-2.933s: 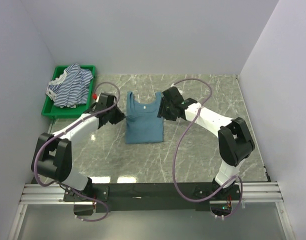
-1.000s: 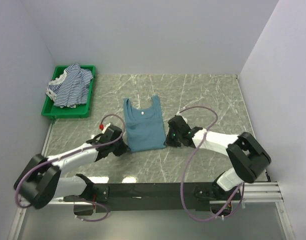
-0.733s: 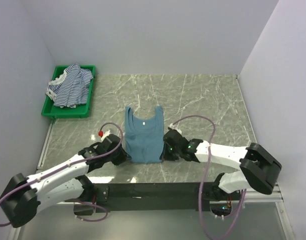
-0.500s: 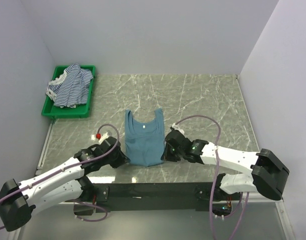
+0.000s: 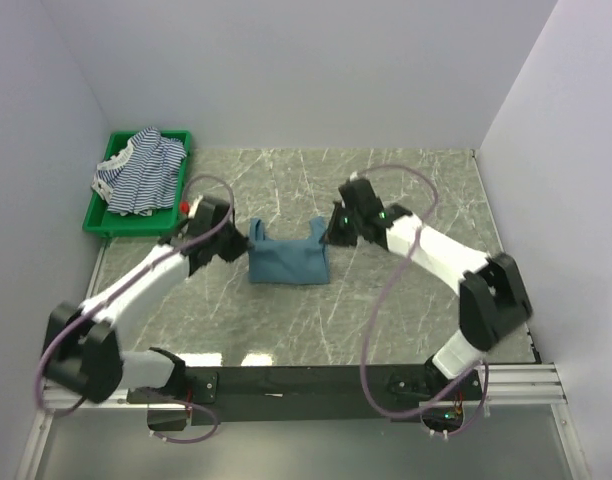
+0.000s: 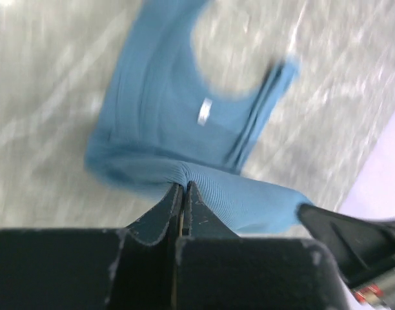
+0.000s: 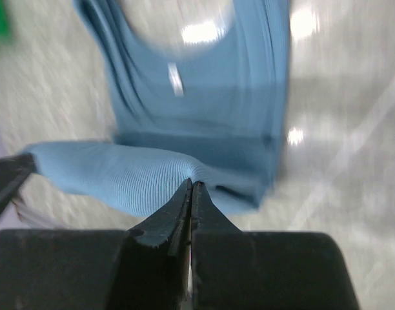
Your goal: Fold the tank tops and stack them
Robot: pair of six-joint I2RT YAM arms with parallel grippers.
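Note:
The teal-blue tank top (image 5: 286, 262) lies mid-table, doubled over on itself so its hem edge sits up by the straps. My left gripper (image 5: 242, 243) is shut on the left corner of the lifted hem; in the left wrist view its jaws (image 6: 182, 185) pinch a ridge of teal cloth (image 6: 165, 110). My right gripper (image 5: 332, 232) is shut on the right corner, and the right wrist view shows the same pinch (image 7: 192, 185) on the cloth (image 7: 204, 103). Striped tank tops (image 5: 141, 170) lie heaped at the far left.
A green bin (image 5: 105, 222) at the far left corner holds the striped heap. White walls close the table on the left, back and right. Purple cables loop above both arms.
Both grippers, shut on the teal top's near hem, swung from the near edge away toward the straps. The top went from flat to folded in half.

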